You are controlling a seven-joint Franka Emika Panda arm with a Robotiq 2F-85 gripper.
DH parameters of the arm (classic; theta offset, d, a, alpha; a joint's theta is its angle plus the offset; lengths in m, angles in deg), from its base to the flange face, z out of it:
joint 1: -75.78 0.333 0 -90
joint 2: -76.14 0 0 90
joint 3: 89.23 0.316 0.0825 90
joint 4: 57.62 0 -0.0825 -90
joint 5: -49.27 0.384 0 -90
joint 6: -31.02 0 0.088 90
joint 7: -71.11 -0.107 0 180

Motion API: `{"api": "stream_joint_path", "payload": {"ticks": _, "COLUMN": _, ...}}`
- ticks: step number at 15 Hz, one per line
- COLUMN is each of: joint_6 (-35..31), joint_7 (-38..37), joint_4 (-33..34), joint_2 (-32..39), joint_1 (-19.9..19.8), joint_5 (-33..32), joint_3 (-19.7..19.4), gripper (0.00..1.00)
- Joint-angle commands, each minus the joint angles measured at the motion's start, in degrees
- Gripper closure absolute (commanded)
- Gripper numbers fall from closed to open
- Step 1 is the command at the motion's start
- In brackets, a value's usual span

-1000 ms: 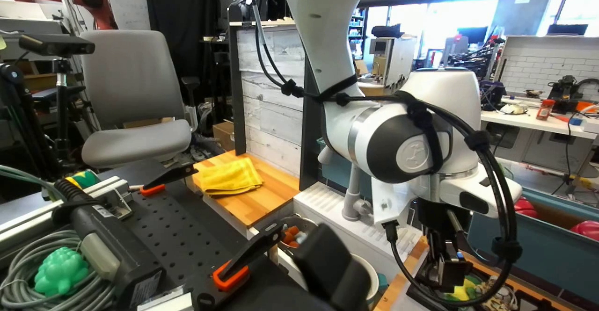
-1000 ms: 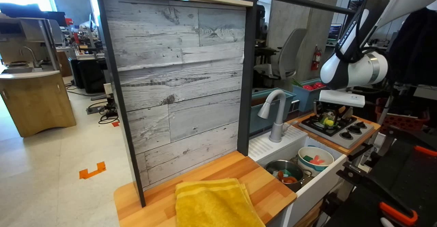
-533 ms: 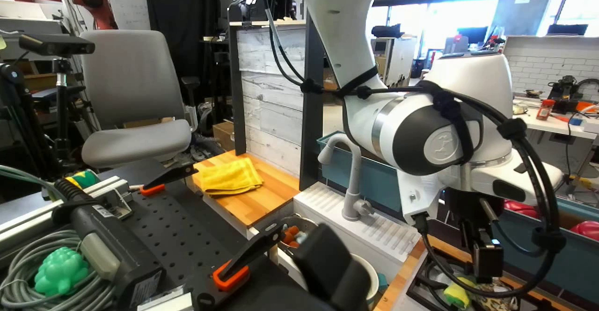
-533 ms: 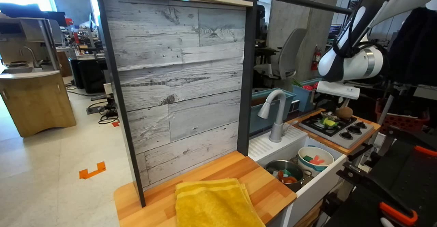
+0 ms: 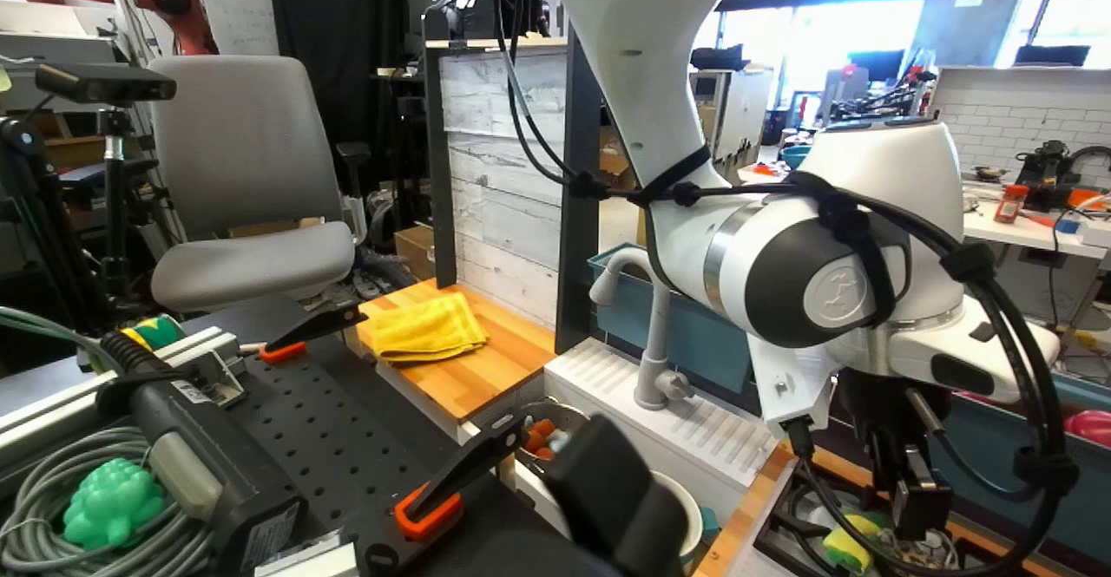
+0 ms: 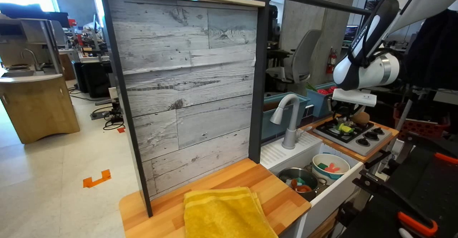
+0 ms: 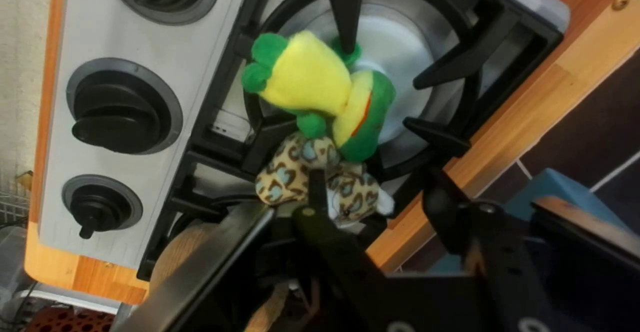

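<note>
the black two-finger gripper [image 7: 372, 176], jaws parted and empty, is best centred over the tan leopard-print plush toy [image 7: 352, 188], clear of the yellow-and-green plush toy [image 7: 320, 80], before closing gently.

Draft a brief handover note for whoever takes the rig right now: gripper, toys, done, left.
Gripper: open over the stovetop; in the wrist view, part of the leopard-print plush toy shows between its jaws. Contact unclear.
Things: the leopard-print plush toy and the yellow-and-green plush toy lie side by side on the stovetop.
Done: jaws placed at the leopard-print plush toy.
Left: neither toy is held; a grip has yet to be made.
</note>
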Motion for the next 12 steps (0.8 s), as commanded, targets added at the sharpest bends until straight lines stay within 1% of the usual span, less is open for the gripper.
{"api": "stream_joint_path", "payload": {"ticks": 1, "joint_6": 3.20, "joint_7": 0.36, "joint_4": 3.82, "joint_2": 3.52, "joint_1": 1.29, "joint_5": -0.25, "joint_3": -1.71, "gripper": 0.50}}
{"api": "stream_joint_path", "payload": {"ticks": 2, "joint_6": 4.16, "joint_7": 0.04, "joint_4": 4.47, "joint_2": 4.27, "joint_1": 1.68, "joint_5": -0.49, "joint_3": -2.27, "gripper": 0.52}}
{"api": "stream_joint_path", "payload": {"ticks": 5, "joint_6": 6.84, "joint_7": -0.37, "joint_4": 5.75, "joint_2": 5.67, "joint_1": 2.50, "joint_5": -1.19, "joint_3": -3.81, "gripper": 0.49}}
{"api": "stream_joint_path", "payload": {"ticks": 6, "joint_6": 7.38, "joint_7": -0.34, "joint_4": 6.17, "joint_2": 5.83, "joint_1": 2.53, "joint_5": -1.29, "joint_3": -4.00, "gripper": 0.52}}
{"api": "stream_joint_path", "payload": {"ticks": 7, "joint_6": 7.95, "joint_7": -0.37, "joint_4": 6.51, "joint_2": 5.90, "joint_1": 2.56, "joint_5": -1.38, "joint_3": -4.14, "gripper": 0.66}}
{"api": "stream_joint_path", "payload": {"ticks": 8, "joint_6": 8.40, "joint_7": -0.38, "joint_4": 6.58, "joint_2": 5.82, "joint_1": 2.62, "joint_5": -1.51, "joint_3": -4.26, "gripper": 0.75}}
{"api": "stream_joint_path", "payload": {"ticks": 9, "joint_6": 8.66, "joint_7": -0.16, "joint_4": 6.57, "joint_2": 5.59, "joint_1": 2.48, "joint_5": -1.58, "joint_3": -4.13, "gripper": 0.81}}
{"api": "stream_joint_path", "payload": {"ticks": 10, "joint_6": 9.17, "joint_7": 0.14, "joint_4": 6.40, "joint_2": 5.12, "joint_1": 2.36, "joint_5": -1.64, "joint_3": -3.83, "gripper": 0.91}}
{"api": "stream_joint_path", "payload": {"ticks": 11, "joint_6": 11.51, "joint_7": 0.99, "joint_4": 5.81, "joint_2": 3.86, "joint_1": 1.97, "joint_5": -1.76, "joint_3": -2.97, "gripper": 0.98}}
{"api": "stream_joint_path", "payload": {"ticks": 12, "joint_6": 14.03, "joint_7": 2.23, "joint_4": 5.08, "joint_2": 2.49, "joint_1": 1.49, "joint_5": -2.04, "joint_3": -1.95, "gripper": 1.00}}
